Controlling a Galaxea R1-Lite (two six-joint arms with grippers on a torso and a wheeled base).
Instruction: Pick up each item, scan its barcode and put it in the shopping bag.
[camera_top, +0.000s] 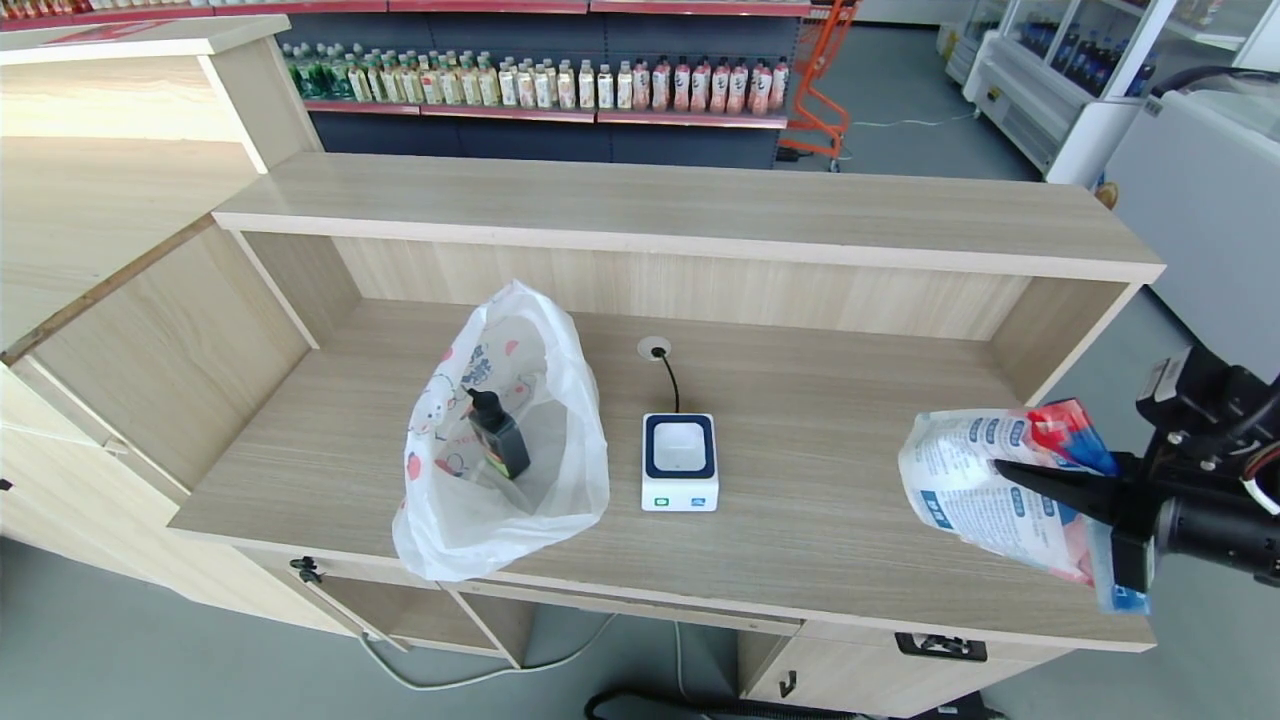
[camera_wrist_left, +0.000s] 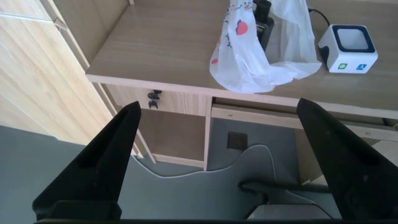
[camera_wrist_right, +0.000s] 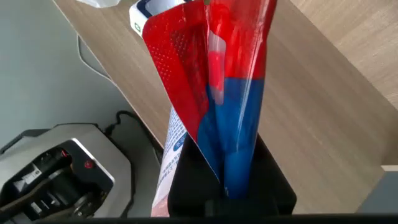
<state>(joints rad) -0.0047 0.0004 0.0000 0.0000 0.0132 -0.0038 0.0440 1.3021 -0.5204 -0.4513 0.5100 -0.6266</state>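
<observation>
**One pouch held aloft, one bottle in the bag**

One white pouch (camera_top: 975, 490) with blue print and a red-and-blue sealed end hangs above the right end of the wooden counter (camera_top: 830, 440), near its front edge. The right gripper (camera_top: 1040, 492) pinches it, its dark jaws closed on the pouch's flat body; one black fingertip (camera_top: 1005, 467) lies across the printed face. In the right wrist view the pouch (camera_wrist_right: 230, 81) rises from the gripper (camera_wrist_right: 233, 186), red above and blue where the jaws clamp it, with the counter's front edge behind it.

The scanner (camera_top: 679, 461), a small white box with a dark blue frame around its upturned window, sits at the middle of the counter, well apart from the pouch. A black cable (camera_top: 670, 385) runs from its back to a round hole (camera_top: 654, 348) in the counter top.

Just beside the scanner, on the robot's left, the shopping bag (camera_top: 560, 440) stands open: thin white plastic with a cartoon print and red spots, its lower fold drooping over the counter's front edge. A dark bottle (camera_top: 497, 437) with a black cap stands tilted inside it.

The left gripper (camera_wrist_left: 214, 158) hangs above and in front of the counter, over the grey floor, jaws spread wide and holding nothing. Beyond it the left wrist view shows the shopping bag (camera_wrist_left: 249, 62) and the scanner (camera_wrist_left: 348, 48).
</observation>
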